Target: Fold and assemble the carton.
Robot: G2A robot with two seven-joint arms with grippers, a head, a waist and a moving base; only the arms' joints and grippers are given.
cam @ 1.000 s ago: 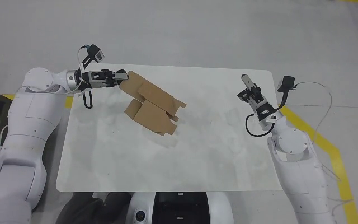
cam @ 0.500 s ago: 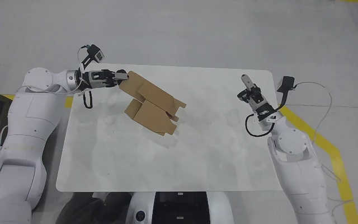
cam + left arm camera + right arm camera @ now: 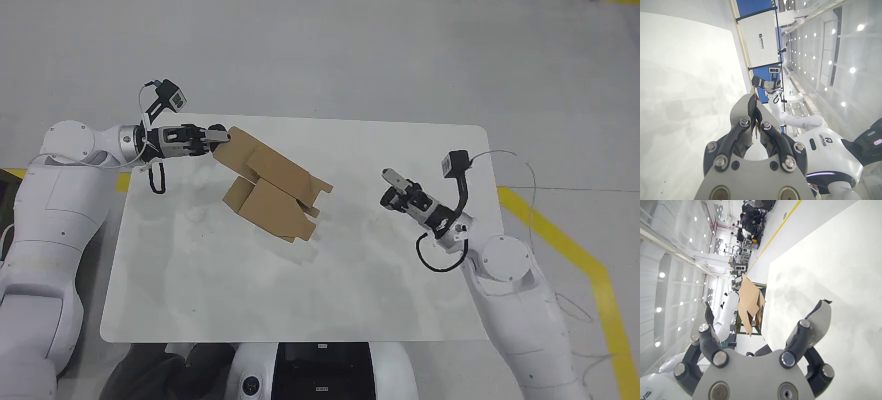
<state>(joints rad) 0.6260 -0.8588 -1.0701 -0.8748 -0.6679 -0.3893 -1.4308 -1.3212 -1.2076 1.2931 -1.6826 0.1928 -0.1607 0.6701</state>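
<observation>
- Just one carton (image 3: 272,188), brown, over the one surface (image 3: 330,290).
- Left end effector (image 3: 222,137) is clamped on the carton's edge.
- Right end effector (image 3: 385,190) is spread apart, well clear of it.

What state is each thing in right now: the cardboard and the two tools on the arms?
carton: not assembled, flaps loose, held by one edge above the table.
left tool: shut on the carton's edge.
right tool: open, empty, apart from the carton.

open passage over the table (image 3: 380,290) beside the carton (image 3: 272,188), sole obstacle
</observation>
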